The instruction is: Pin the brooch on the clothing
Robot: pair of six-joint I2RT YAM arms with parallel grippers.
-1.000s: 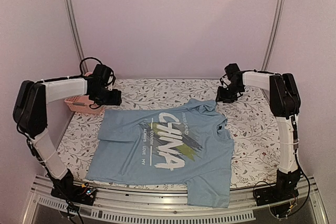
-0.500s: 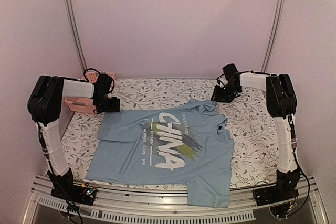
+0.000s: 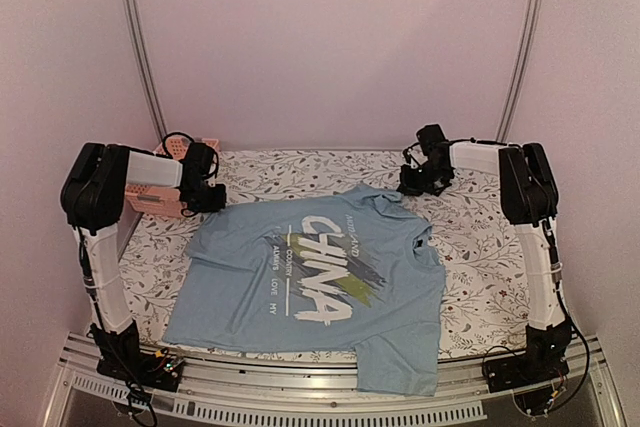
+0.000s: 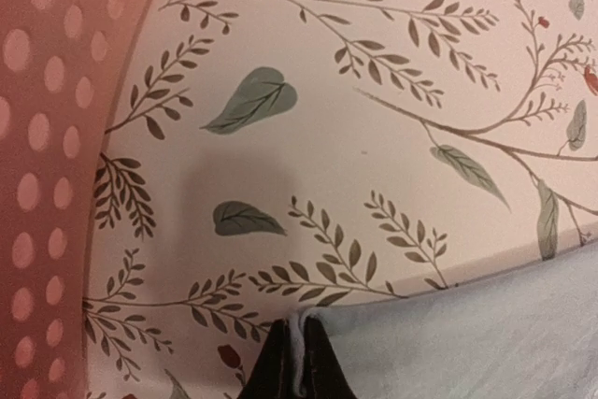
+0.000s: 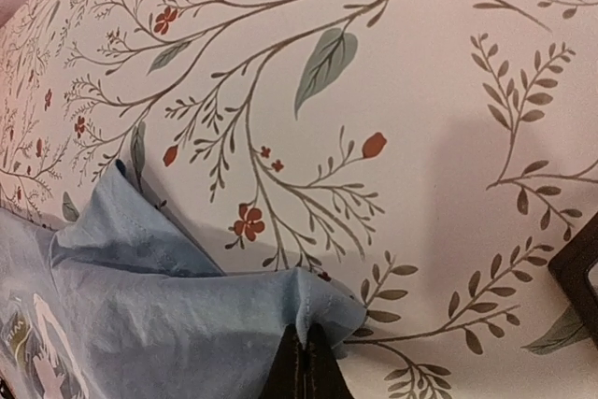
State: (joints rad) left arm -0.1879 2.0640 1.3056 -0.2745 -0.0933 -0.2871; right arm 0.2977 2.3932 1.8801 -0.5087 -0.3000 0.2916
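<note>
The clothing [image 3: 310, 277], a light blue T-shirt with white "CHINA" lettering, lies spread on the floral tablecloth. My left gripper [image 3: 211, 202] is shut on its far left corner; the left wrist view shows a thin fold of the clothing [image 4: 467, 334] pinched between the dark tips of the left gripper [image 4: 299, 366]. My right gripper [image 3: 408, 187] is shut on the shirt's far right edge. In the right wrist view the clothing [image 5: 168, 324] puckers where the right gripper [image 5: 304, 366] nips it. The brooch is out of view.
A pink perforated basket [image 3: 150, 197] stands at the back left, right beside the left gripper, and the basket [image 4: 47, 137] fills the left edge of the left wrist view. A small black case corner [image 5: 579, 273] shows at the right of the right wrist view.
Both grippers have closed on the shirt's far edges. The left arm has come down to the shirt's far left corner. The right gripper has shifted left, and the shirt's far edge has been drawn toward the back.
</note>
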